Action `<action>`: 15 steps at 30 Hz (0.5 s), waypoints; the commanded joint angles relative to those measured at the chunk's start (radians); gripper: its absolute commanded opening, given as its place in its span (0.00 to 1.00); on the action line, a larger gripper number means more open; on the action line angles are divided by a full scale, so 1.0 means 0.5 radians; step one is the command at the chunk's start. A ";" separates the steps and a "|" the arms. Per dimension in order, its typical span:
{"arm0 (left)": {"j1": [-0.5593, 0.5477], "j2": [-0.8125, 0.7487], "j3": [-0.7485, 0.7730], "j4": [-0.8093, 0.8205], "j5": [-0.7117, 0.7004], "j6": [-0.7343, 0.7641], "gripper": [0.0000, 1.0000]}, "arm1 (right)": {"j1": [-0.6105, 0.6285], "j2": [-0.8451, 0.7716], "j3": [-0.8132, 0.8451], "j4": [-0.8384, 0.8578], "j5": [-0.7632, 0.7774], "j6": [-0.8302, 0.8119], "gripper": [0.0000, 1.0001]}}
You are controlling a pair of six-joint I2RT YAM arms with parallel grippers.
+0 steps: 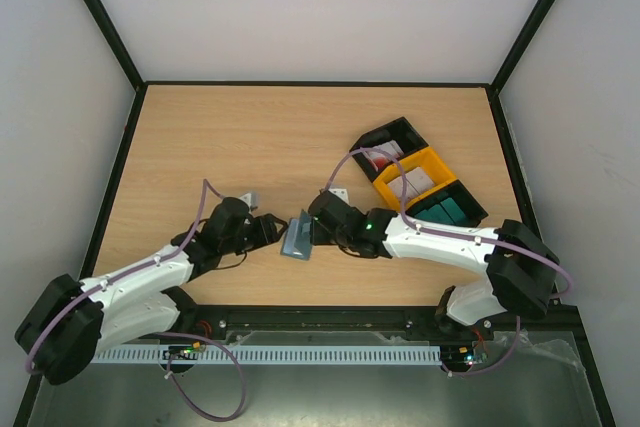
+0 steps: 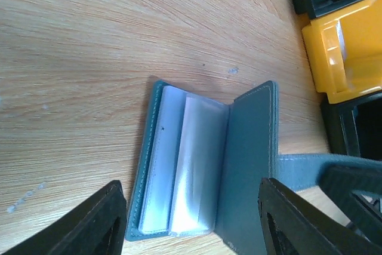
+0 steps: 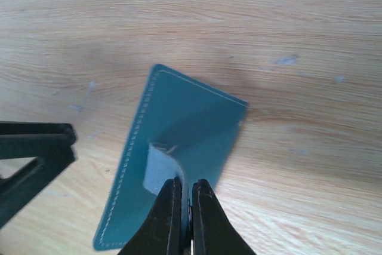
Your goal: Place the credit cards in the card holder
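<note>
Top view: card holder (image 1: 298, 237) sat on the table (image 1: 230, 137) at lower centre of the frame. It was between the left gripper (image 1: 274, 228), just to its left, and the right gripper (image 1: 318, 231), just to its right. A tray (image 1: 385, 128) of three bins lay to its upper right, apart from it. One card (image 1: 383, 159) lay in the far bin and a second card (image 1: 415, 183) in the middle bin. Right wrist view: the holder's tab (image 3: 160, 171) ran down between the right gripper's fingers at bottom centre.

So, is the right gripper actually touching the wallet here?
Touching. The right wrist view shows the right gripper pinched shut on the pale tab of the wallet, with no gap between fingers and tab.
</note>
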 commanded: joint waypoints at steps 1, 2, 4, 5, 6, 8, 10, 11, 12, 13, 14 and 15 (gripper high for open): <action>0.011 0.045 0.010 0.099 0.092 0.026 0.61 | -0.001 -0.011 -0.077 -0.219 0.329 0.023 0.02; 0.011 0.053 0.015 0.110 0.117 0.032 0.61 | -0.002 -0.010 -0.101 -0.246 0.385 0.043 0.02; 0.011 0.086 0.020 0.149 0.168 0.031 0.60 | -0.005 -0.002 -0.119 -0.301 0.479 0.075 0.02; 0.011 0.109 0.020 0.185 0.204 0.027 0.59 | -0.003 0.002 -0.126 -0.319 0.513 0.093 0.02; 0.011 0.149 0.020 0.223 0.241 0.025 0.57 | -0.003 0.003 -0.138 -0.327 0.533 0.099 0.02; 0.010 0.225 0.010 0.329 0.320 0.011 0.54 | -0.007 0.013 -0.143 -0.341 0.569 0.112 0.02; 0.005 0.296 -0.011 0.480 0.411 -0.026 0.53 | -0.003 0.052 -0.112 -0.403 0.616 0.108 0.02; -0.003 0.330 -0.017 0.562 0.434 -0.058 0.53 | -0.004 0.073 -0.094 -0.444 0.648 0.115 0.02; -0.006 0.363 -0.016 0.612 0.458 -0.076 0.53 | -0.003 0.086 -0.081 -0.472 0.672 0.117 0.02; -0.010 0.394 -0.008 0.647 0.471 -0.088 0.53 | -0.004 0.087 -0.081 -0.475 0.685 0.112 0.02; -0.015 0.425 0.006 0.668 0.477 -0.098 0.52 | -0.006 0.077 -0.089 -0.464 0.693 0.108 0.02; -0.019 0.458 0.017 0.691 0.482 -0.107 0.52 | -0.004 0.069 -0.102 -0.449 0.695 0.101 0.02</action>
